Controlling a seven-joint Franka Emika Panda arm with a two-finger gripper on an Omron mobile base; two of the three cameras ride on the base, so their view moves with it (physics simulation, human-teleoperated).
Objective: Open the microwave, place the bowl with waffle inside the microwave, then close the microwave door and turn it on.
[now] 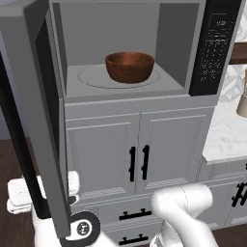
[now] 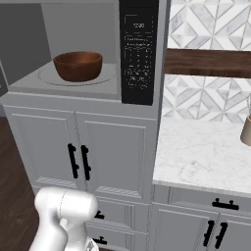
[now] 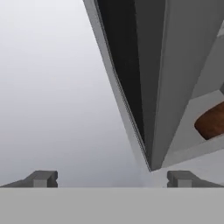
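Well past the halfway mark, judging by how things lie. Microwave (image 1: 130, 48) standing open, with the bowl (image 1: 130, 66) already set on the round turntable (image 1: 91, 76) in the middle of the grey cavity, seen too from the right base view at (image 2: 78, 65); no telling from these angles whether the waffle sits inside, the bowl's hollow being in shadow. Door (image 1: 41, 116) swung wide out toward the near left, edge-on, its tall black handle (image 1: 21, 144) on the outer face. Hand (image 3: 111, 178) empty and spread open, fingertips (image 3: 43, 178) well apart, looking up along the door's free edge (image 3: 144, 87) from just behind and below it, with a sliver of bowl at the right (image 3: 212, 122); touching the door or not, hard to say. Left to do: push the door shut, then reach across to the black keypad (image 2: 138, 51) down the right side and start it. Cabinet doors (image 1: 137, 154) below and the marble countertop (image 2: 206, 152) to the right play no part.
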